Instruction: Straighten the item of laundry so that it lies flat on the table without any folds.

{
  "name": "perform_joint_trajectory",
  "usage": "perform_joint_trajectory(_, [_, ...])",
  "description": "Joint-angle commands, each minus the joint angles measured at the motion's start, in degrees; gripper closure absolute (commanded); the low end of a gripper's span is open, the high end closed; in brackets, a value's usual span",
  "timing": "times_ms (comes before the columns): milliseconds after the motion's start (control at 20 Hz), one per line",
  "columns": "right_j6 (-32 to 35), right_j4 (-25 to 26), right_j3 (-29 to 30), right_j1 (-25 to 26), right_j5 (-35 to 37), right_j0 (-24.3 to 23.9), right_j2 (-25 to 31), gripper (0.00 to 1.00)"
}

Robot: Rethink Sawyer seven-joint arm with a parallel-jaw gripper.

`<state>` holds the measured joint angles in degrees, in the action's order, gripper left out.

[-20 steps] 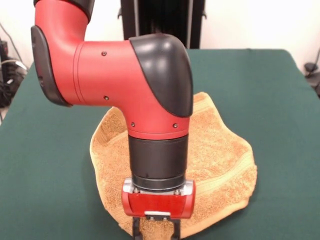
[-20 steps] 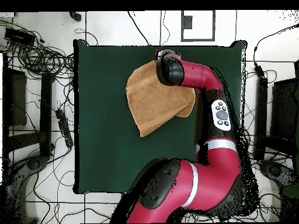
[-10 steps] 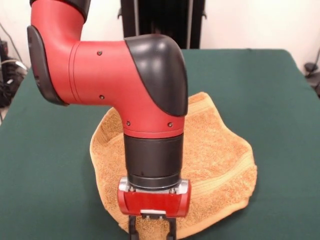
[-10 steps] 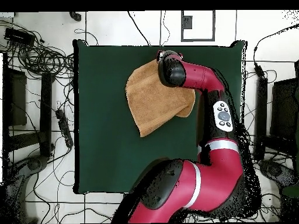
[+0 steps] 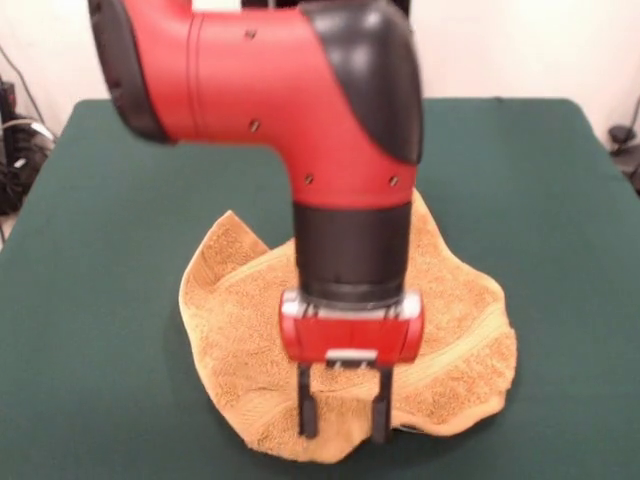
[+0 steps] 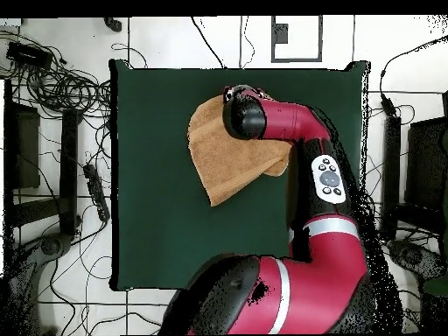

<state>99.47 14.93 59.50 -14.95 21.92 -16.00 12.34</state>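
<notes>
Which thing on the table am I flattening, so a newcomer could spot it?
Start at the dark green table. Toward the front camera's side of its middle, under the red arm's open gripper, lies the orange-tan terry towel. It is the only cloth on the table, rumpled with a curled edge and a woven band.

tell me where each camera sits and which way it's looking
Front view: sits across the table from the robot, looking back at it over the towel; it shows the red and black arm coming down from above and the gripper, its fingers apart over the towel's near edge.
Overhead view: sits above the table, looking straight down; the arm reaches up from the bottom edge over the towel.
Both share the arm, towel and green table.
</notes>
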Motion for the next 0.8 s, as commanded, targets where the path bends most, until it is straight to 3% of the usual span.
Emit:
perform_joint_trajectory(50, [14.5,-3.0,18.7,-12.4,6.7,5.7,-4.8,0.0])
perform_joint_trajectory(350, [17.3,-7.5,29.0,-19.1,5.1,7.1,-6.6,0.0])
perform_joint_trajectory(800, [17.2,-11.0,32.8,-17.9,-1.0,8.2,-8.5,0.0])
